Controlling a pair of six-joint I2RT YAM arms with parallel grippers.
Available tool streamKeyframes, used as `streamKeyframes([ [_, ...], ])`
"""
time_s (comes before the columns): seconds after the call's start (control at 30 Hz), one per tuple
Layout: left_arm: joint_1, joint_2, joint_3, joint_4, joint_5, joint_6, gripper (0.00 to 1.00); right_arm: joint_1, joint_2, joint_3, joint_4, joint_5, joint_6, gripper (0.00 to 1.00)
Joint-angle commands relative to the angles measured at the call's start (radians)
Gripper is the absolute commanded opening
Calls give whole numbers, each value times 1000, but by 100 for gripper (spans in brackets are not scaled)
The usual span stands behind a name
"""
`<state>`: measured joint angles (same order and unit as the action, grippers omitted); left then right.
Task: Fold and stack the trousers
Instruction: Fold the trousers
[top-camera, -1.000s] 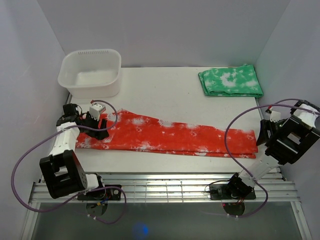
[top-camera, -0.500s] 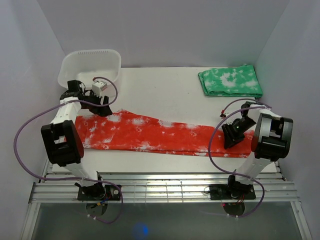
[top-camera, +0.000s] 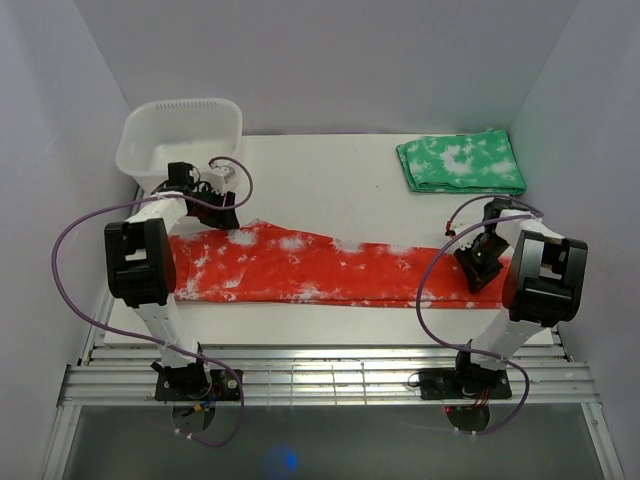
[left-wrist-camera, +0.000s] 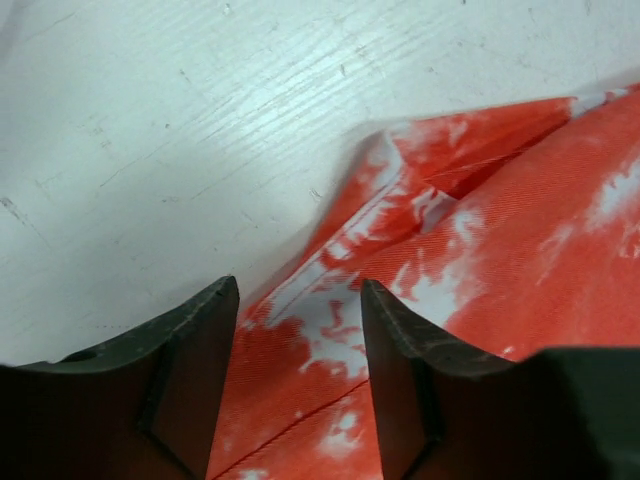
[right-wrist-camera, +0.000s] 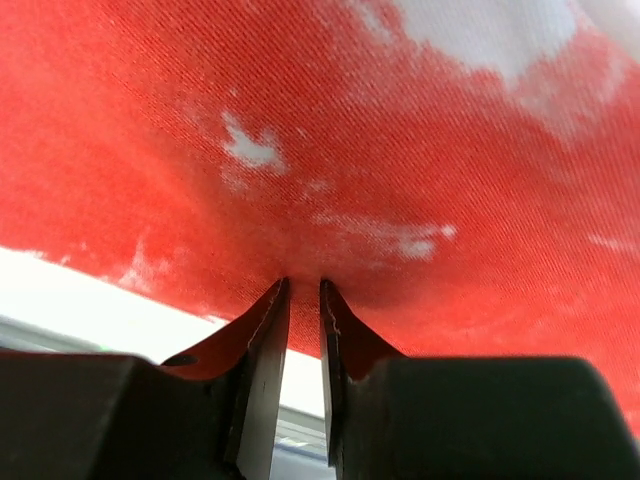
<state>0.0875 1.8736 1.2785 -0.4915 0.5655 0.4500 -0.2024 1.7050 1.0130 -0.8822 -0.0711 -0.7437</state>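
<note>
So the trousers are laid out in a long red-orange strip across the middle of the table, running from centre left to centre right in the overhead view. The left gripper sits at the strip's upper left corner. A second ago it was parked further down on that left end, and it has since swung up past the white tub and back. In its wrist view the left gripper stands well apart, with the cloth's folded edge lying between the two fingers, not squeezed yet. The right gripper was off beyond the right end a second ago and is now planted on that end of the strip. Close up, the right gripper is down to a thin slit, and the cloth puckers right at its tips, so it looks to be nipping a bit of fabric. The green cloth at upper right hasn't budged.
</note>
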Motion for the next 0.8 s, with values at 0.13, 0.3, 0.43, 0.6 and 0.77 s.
streamKeyframes([
  [0.13,-75,-45,30,87,-105,-137,54,38,-62,127,111,-45,-25,25],
  [0.3,-202,8,94,27,-211,-160,55,153,-130,108,68,-143,46,25],
  [0.43,-238,38,102,-21,-207,-157,54,282,-136,78,63,-218,75,27],
  [0.6,-249,65,108,-81,-158,-136,39,418,-128,36,132,-239,115,28],
  [0.77,-259,72,116,-128,-179,-120,23,563,-102,22,207,-214,168,27],
])
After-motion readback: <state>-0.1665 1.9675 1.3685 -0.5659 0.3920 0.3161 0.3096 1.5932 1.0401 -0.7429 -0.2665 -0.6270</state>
